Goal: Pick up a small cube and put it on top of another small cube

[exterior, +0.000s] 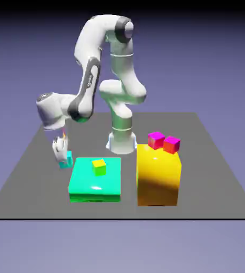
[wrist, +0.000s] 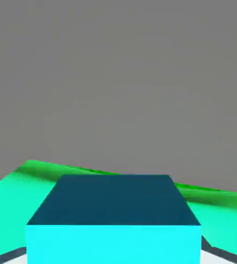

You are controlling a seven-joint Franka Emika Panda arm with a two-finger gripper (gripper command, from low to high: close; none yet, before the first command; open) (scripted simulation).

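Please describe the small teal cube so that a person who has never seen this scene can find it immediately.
Find the flat green slab on the grey table. Just off its far corner on the exterior view's left, the white arm's gripper reaches down, and the teal cube sits at its tip. It is plain teal-cyan, unlike the yellow-green cube on the slab and the magenta cubes on the yellow block.

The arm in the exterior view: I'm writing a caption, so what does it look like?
The arm is glossy white with rounded, tube-like links and dark grey bands at the joints. It ends in a white hand with small pale fingers. No cables show, but there is small lettering on one link.
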